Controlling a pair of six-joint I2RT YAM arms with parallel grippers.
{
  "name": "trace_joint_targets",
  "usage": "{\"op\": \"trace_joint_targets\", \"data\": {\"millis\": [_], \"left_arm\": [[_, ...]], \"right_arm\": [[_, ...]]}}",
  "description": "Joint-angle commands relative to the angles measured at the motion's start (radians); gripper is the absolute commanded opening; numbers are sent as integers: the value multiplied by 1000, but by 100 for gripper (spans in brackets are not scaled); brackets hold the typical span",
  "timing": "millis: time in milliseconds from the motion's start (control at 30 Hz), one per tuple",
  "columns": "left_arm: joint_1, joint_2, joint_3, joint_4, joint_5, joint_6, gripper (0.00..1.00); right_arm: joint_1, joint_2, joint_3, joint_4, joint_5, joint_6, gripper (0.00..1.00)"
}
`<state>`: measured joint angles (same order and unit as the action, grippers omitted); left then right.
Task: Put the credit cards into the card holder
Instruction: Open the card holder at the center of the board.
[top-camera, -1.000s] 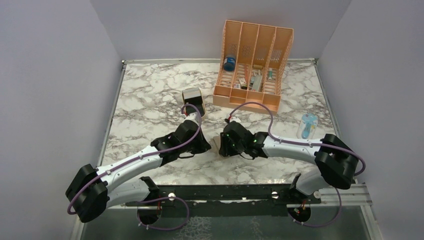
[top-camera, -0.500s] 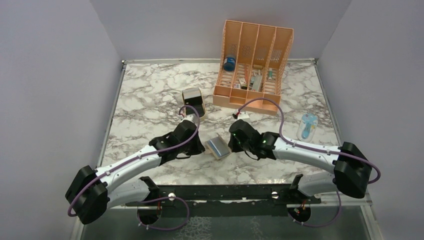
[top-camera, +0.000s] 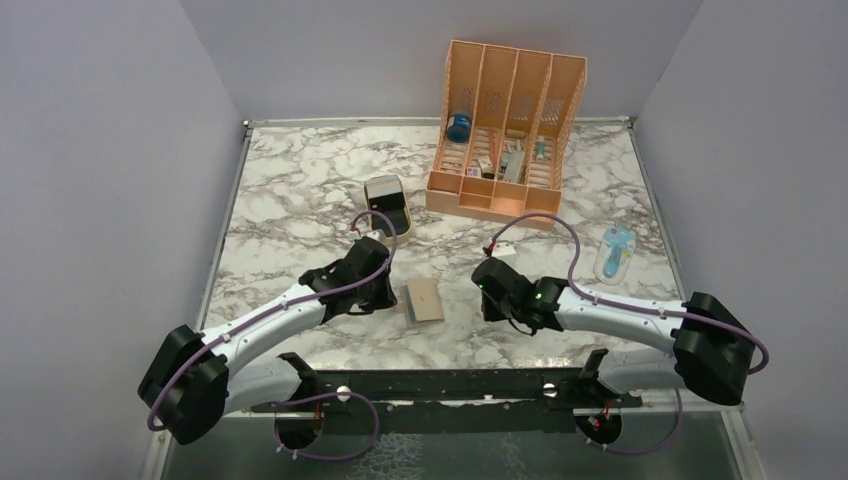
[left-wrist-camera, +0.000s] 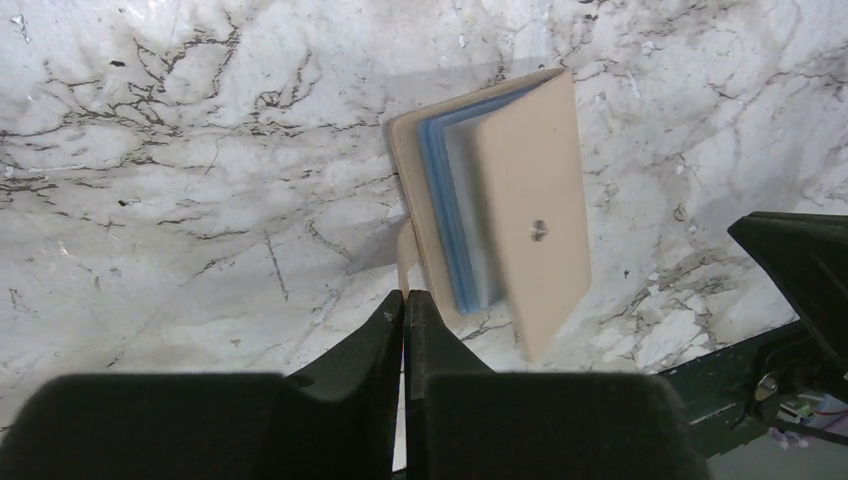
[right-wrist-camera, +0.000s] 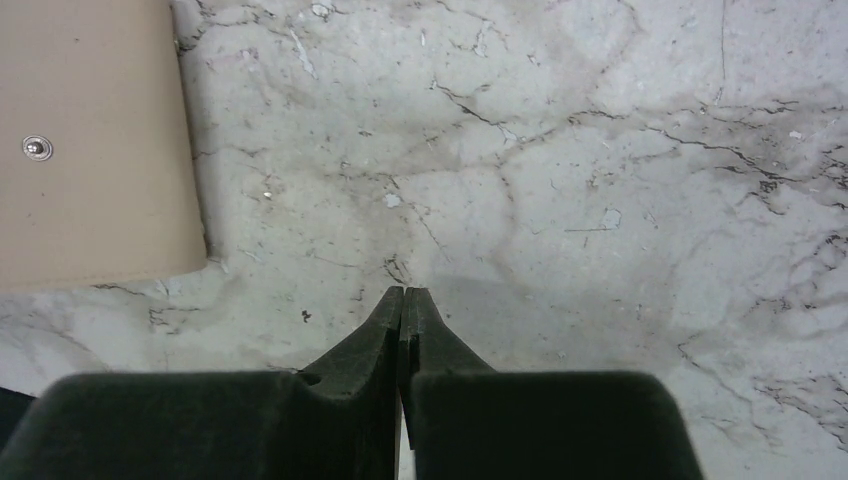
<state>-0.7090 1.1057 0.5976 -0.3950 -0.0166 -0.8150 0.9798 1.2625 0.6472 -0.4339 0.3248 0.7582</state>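
wallet: flat on the bench, middle of the near edge, between both grippers; cover part-raised over blue pockets.
left gripper: jaws pressed together, tips at the wallet's tab; cannot tell whether they pinch it.
right gripper: jaws pressed together, holding nothing, over bare bench.

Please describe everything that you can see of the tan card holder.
The card holder is a small flat tan bifold, leather-like, lying on the marble table. Its cover, bearing a metal snap stud, stands slightly ajar and blurred, showing light-blue pockets. A little tab points toward the shut left pincer; contact is unclear.
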Motion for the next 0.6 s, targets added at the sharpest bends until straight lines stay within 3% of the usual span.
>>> {"op": "trace_joint_targets", "data": {"millis": [0, 100, 200, 367, 467, 567], "left_arm": [[9, 26, 2, -31, 12, 30, 15], [9, 18, 24, -35, 16, 23, 29], [9, -3, 42, -25, 26, 20, 19], [9, -28, 45, -1, 44, 17, 0], [10, -30, 36, 9, 47, 9, 0], [10, -37, 25, 27, 67, 2, 0]], "right_arm": [[-4, -15, -21, 22, 5, 20, 1], [-5, -36, -21, 20, 8, 16, 1], [-5, -50, 8, 26, -32, -12, 4], [-1, -39, 38, 167, -203, -62, 36], [16, 15, 63, 224, -239, -23, 55], [76, 99, 122, 232, -200, -10, 65]]}}
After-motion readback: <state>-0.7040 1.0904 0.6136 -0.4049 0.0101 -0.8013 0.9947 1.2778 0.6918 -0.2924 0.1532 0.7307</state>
